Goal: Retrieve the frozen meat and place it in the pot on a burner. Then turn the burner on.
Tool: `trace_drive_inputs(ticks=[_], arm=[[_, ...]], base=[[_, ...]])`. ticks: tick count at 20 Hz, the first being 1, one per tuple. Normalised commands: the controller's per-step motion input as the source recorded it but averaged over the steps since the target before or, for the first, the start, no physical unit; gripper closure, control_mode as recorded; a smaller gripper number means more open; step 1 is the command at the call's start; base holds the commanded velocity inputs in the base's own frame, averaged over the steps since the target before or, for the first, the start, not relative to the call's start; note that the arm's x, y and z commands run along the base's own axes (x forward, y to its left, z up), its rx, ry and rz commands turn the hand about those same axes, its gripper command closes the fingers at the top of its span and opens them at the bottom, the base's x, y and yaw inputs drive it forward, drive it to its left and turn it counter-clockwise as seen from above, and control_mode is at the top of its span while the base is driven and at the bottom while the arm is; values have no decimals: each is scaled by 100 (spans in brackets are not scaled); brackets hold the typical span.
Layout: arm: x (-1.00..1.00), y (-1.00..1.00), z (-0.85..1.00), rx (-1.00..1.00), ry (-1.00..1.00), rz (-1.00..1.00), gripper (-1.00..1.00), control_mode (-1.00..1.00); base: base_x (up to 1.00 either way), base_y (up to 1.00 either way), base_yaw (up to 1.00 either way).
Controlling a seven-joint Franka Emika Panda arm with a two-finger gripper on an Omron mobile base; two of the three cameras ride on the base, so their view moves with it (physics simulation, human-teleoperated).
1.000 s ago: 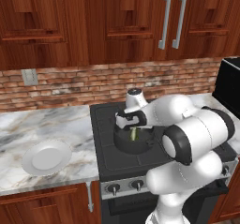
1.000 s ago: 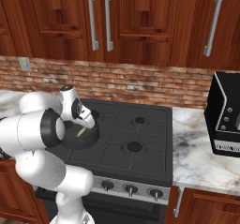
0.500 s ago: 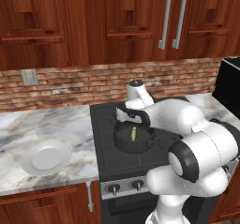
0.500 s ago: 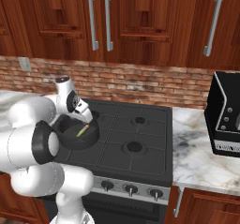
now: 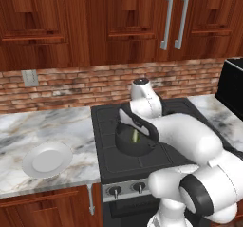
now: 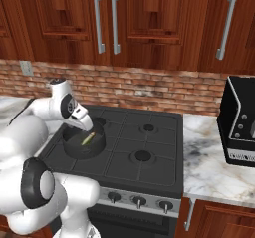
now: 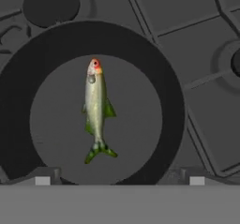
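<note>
Black cooktop [image 6: 149, 147] under wooden cabinets: frozen meat [image 7: 97, 109] lies flat inside the pot [image 6: 83, 141] on the near-left burner, gripper [image 6: 85, 124] just above, jaws wide and empty, likely released so the knob comes next.

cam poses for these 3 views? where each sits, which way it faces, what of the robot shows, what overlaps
Left base view: behind the arm to its left, facing forward and down at the cooktop, with a white plate on the counter; arm rises from lower right.
Right base view: behind to its right, same cooktop; arm rises from lower left.
Hand view: on the hand, looking straight down into the pot; open gripper tips at the bottom.
Shared: all three show the pot holding the frozen meat.
</note>
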Motion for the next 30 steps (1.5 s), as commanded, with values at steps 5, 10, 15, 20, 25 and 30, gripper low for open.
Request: trace_drive_inputs(ticks=[5,10,15,20,25,30], arm=[[-89,0,6,-5,0,0,-100,-100],[-98,0,20,-3,-2,0,-100,-100],[-87,0,52,0,-13,0,-100,-100],[-72,15,37,-1,-17,4,-100,-100],[-55,47,5,-10,-15,5,-100,-100],[-54,54,-12,-3,-8,1,-100,-100]], base=[[0,0,0],[0,0,0],[0,0,0],[0,0,0],[0,0,0],[0,0,0]])
